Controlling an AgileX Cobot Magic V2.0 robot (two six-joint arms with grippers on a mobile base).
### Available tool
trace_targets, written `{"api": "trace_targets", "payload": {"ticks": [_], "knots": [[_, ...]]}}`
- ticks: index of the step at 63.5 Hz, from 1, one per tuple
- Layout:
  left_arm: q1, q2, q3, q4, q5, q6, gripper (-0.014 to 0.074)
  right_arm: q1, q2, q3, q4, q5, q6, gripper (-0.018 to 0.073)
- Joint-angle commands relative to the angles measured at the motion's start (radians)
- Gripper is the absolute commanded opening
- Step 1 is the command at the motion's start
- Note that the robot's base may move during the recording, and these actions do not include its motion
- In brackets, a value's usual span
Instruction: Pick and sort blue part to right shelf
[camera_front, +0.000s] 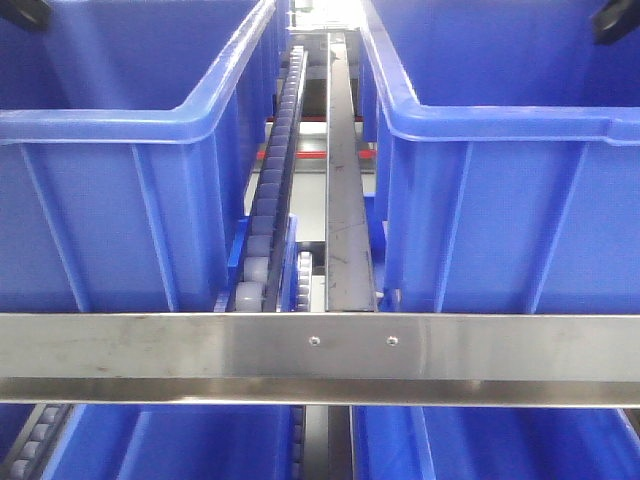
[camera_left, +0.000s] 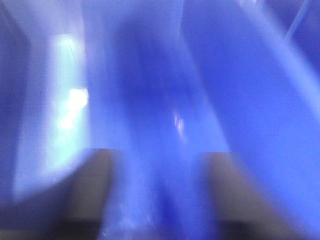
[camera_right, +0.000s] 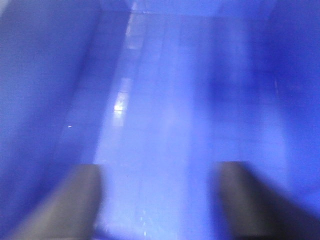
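- The front view looks into a stainless rack, the right shelf (camera_front: 320, 355), with a flat front rail across the near edge, a roller track (camera_front: 272, 190) running away to the far end, and a steel divider (camera_front: 342, 190) beside it.
- A left bin (camera_front: 130, 160) and a right bin (camera_front: 520, 170), both open blue plastic, flank the track; more blue bins sit on the tier below.
- The blue part cannot be found in any view, so its direction from either hand and its long axis cannot be told.
- The left gripper (camera_left: 157, 200) has its two dark fingers spread apart against a blurred blue surface; whether anything lies between them I cannot tell.
- The right gripper (camera_right: 157, 205) looks down into a blue bin, fingers spread wide, nothing between them.
- Which arm is nearer cannot be judged.
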Motion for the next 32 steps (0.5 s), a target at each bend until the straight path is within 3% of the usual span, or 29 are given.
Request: {"api": "trace_targets", "payload": {"ticks": [1, 9, 18, 32], "knots": [[0.009, -0.050, -0.033, -0.003, -0.070, -0.010, 0.0111, -0.003, -0.052, -0.037, 0.000, -0.030, -0.009, 0.0263], [0.047, -0.066, -0.033, 0.000, -0.066, -0.010, 0.0135, -0.004, -0.065, -0.037, 0.000, 0.020, -0.009, 0.0043], [0.109, -0.094, -0.033, -0.005, 0.013, -0.010, 0.0135, -0.004, -0.082, -0.031, 0.000, 0.062, -0.009, 0.0055], [0.182, -0.233, 0.064, -0.073, -0.012, -0.012, 0.0135, -0.004, -0.179, 0.039, 0.000, -0.081, -0.009, 0.0055]]}}
